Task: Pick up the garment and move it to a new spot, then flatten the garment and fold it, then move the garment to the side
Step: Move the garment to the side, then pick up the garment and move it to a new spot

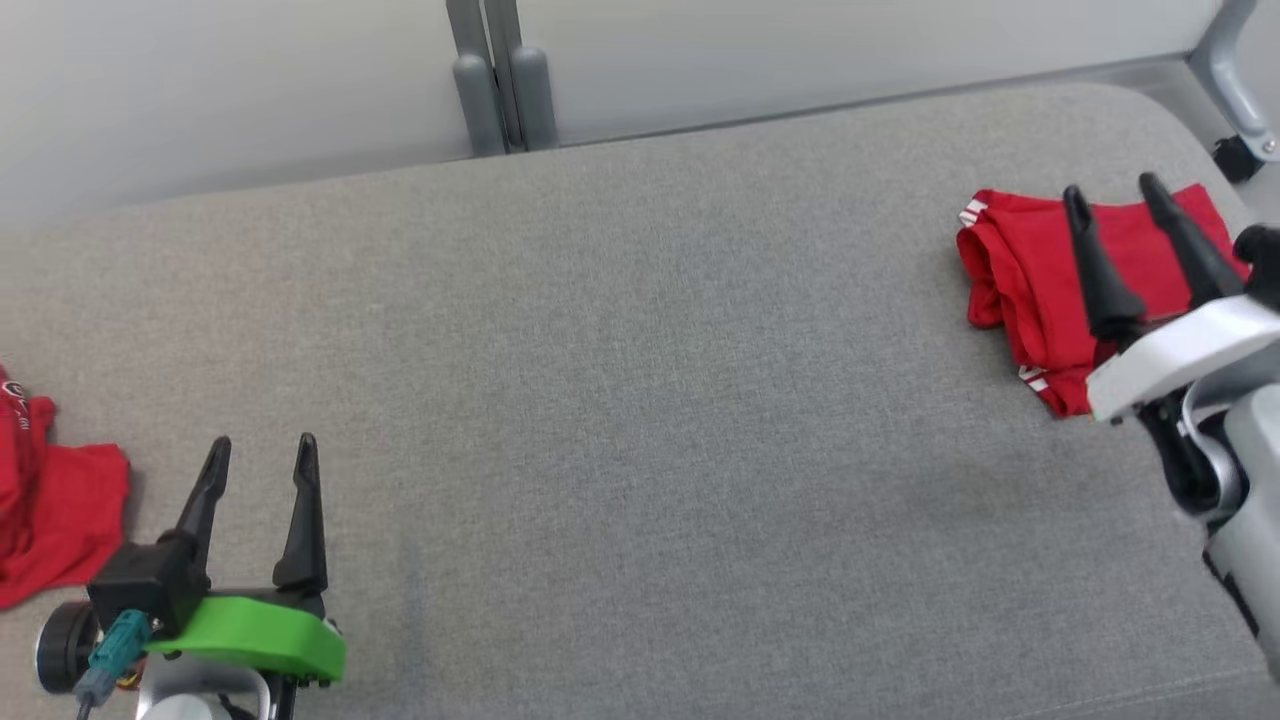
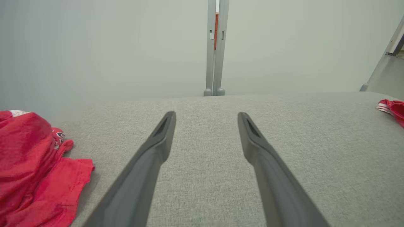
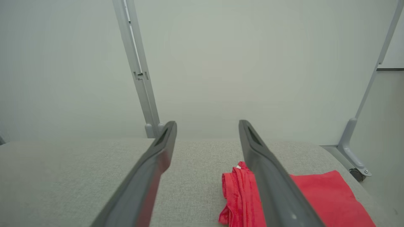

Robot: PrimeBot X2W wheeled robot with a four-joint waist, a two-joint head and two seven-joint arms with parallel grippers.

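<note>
Right claw (image 1: 1112, 185) spread — garment (image 1: 1030, 280) beneath

And there it is: the folded red fabric garment (image 1: 1030, 270), lying flat in a compact, roughly rectangular bundle at the far right end of the grey woven cushion (image 1: 640, 350), close to its rounded corner. The layers are stacked, with the doubled edges bunched into soft ridges along its left side and white striped trim peeking out at two corners.
</note>
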